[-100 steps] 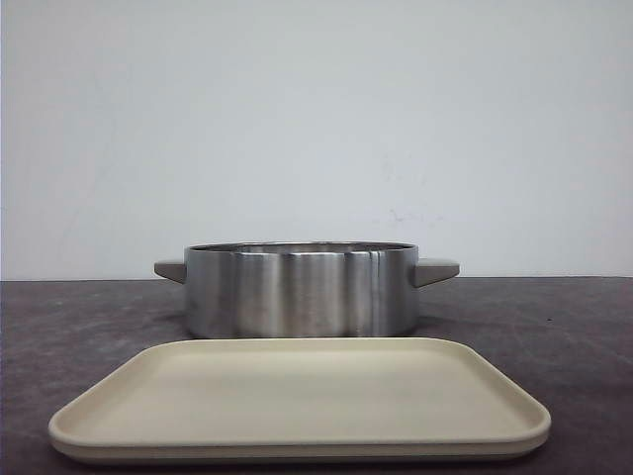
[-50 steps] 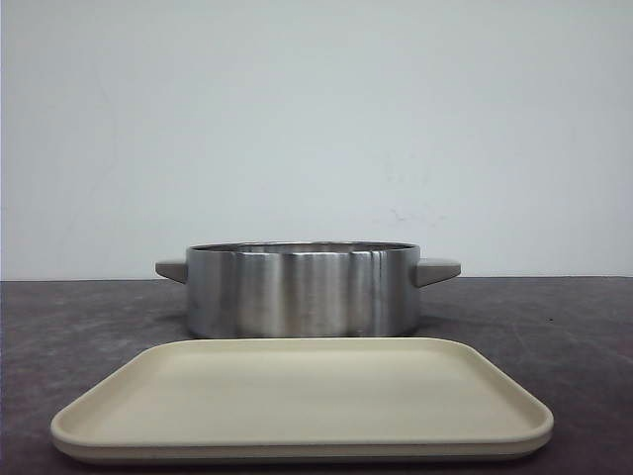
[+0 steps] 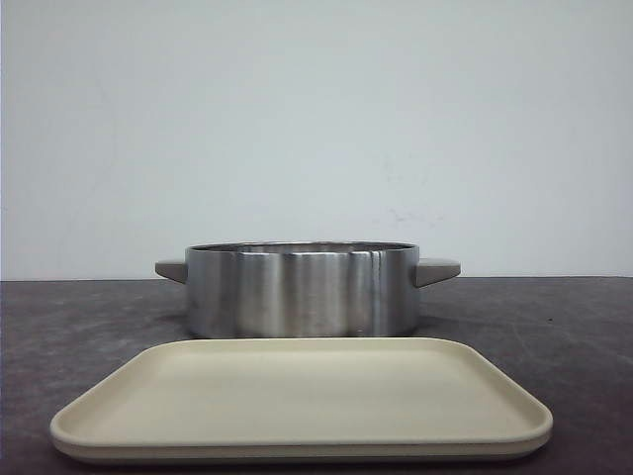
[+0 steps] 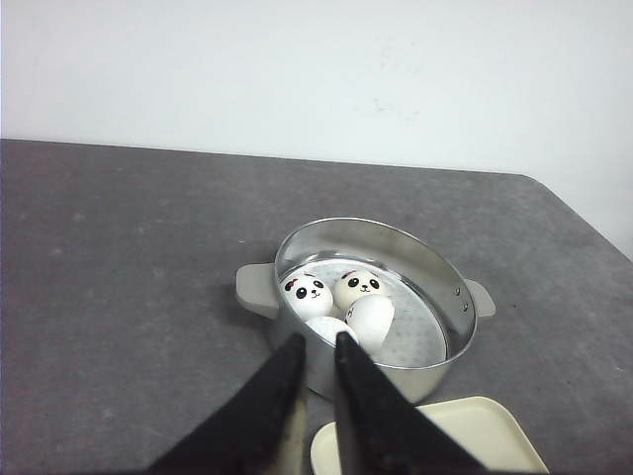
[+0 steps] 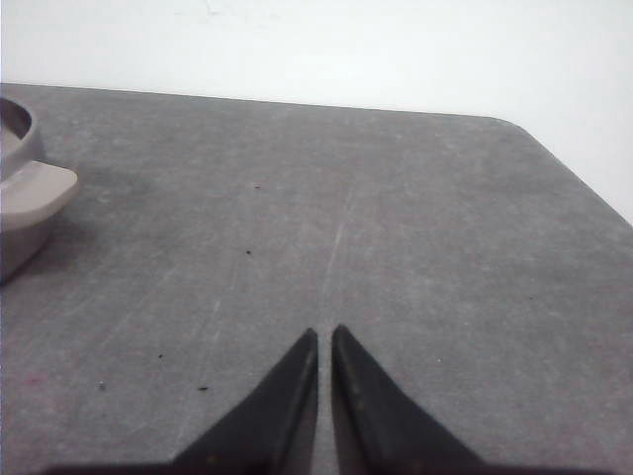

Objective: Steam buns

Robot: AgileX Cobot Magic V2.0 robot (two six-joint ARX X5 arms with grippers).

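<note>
Four white panda-face buns lie together inside the steel pot [image 4: 435,267], on its perforated insert: two face up [image 4: 309,293] [image 4: 360,286], and two show plain white sides [image 4: 372,319] [image 4: 326,327]. My left gripper [image 4: 319,341] hangs above and in front of the pot, jaws nearly together, with nothing between them. My right gripper [image 5: 323,332] is shut and empty over bare table, off to the pot's right. In the front view the pot [image 3: 302,292] hides the buns and neither gripper shows.
A beige rectangular tray [image 3: 297,396] lies in front of the pot with nothing on it; its corner shows in the left wrist view [image 4: 475,435]. The pot's grey handle [image 5: 35,188] sits at the edge of the right wrist view. The dark grey table ends at a white wall.
</note>
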